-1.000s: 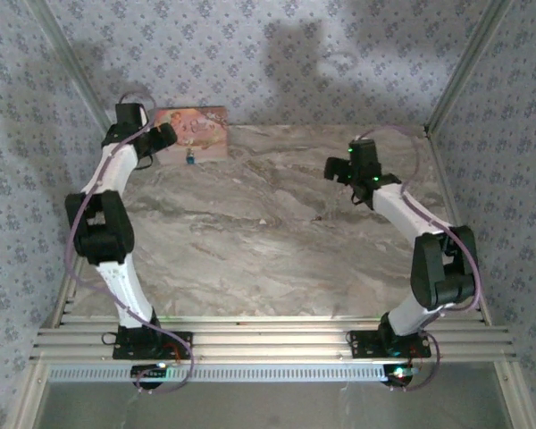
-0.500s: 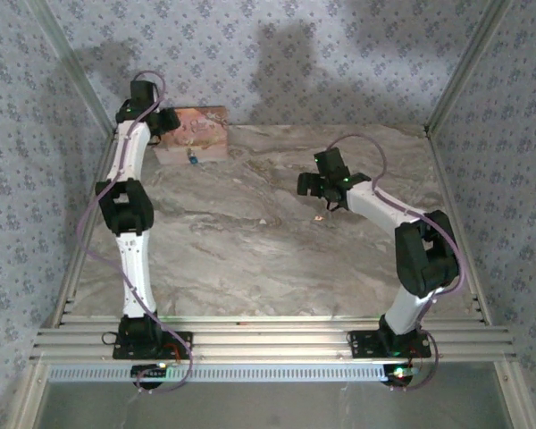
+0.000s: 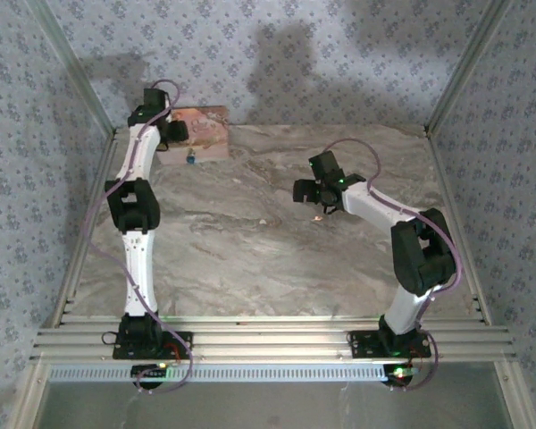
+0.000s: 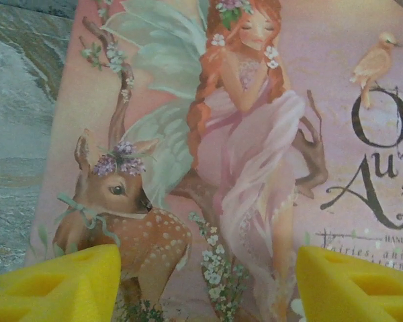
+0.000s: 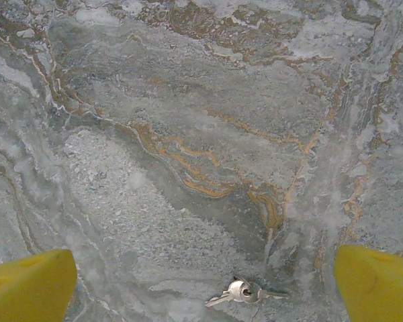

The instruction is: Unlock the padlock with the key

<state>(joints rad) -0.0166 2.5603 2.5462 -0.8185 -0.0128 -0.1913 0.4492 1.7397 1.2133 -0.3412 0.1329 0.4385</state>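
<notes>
The padlock (image 3: 189, 159) is a tiny blue speck hanging on the front of the pink picture-printed box (image 3: 201, 130). My left gripper (image 3: 172, 130) hovers over that box, and in the left wrist view its yellow fingertips (image 4: 54, 285) stand wide apart above the fairy print (image 4: 242, 134) with nothing between them. The key (image 5: 243, 292), a pale metal sliver with a second one on a small ring, lies flat on the marble. It lies between the spread fingers of my open right gripper (image 5: 203, 287) and shows as a small glint (image 3: 317, 217) beside the right gripper (image 3: 305, 190).
Marble tabletop (image 3: 250, 250) with patterned walls at the back and both sides. The pink box stands against the back wall at far left. A metal rail (image 3: 268, 340) runs along the near edge by the arm bases.
The left arm has stretched farther back and now has its gripper over the pink box. The right arm has swung left and lowered its gripper over the key.
</notes>
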